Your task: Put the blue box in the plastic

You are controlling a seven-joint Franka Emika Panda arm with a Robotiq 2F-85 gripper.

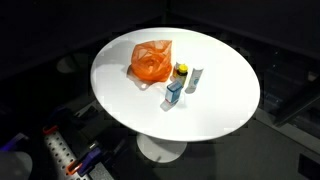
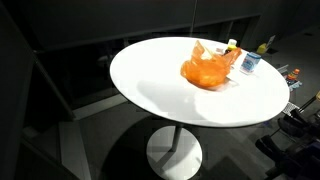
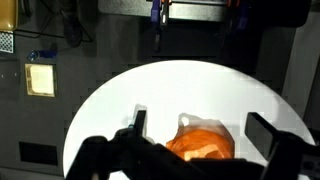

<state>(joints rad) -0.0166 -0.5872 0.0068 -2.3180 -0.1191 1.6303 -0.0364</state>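
An orange plastic bag point(image 1: 151, 62) lies crumpled on the round white table point(image 1: 120, 90); it also shows in an exterior view point(image 2: 207, 68). A small blue box point(image 1: 174, 93) stands upright just beside the bag, also seen in an exterior view point(image 2: 250, 62). In the wrist view my gripper point(image 3: 203, 126) is open and empty, its two dark fingers spread either side of the orange bag point(image 3: 200, 146) well below it. The blue box is hidden in the wrist view. The arm does not show in either exterior view.
A small yellow-capped bottle point(image 1: 181, 71) and a white tube point(image 1: 193, 80) stand next to the blue box. The table has a white pedestal foot point(image 2: 174, 153). Dark floor and cluttered equipment point(image 1: 60, 155) surround the table.
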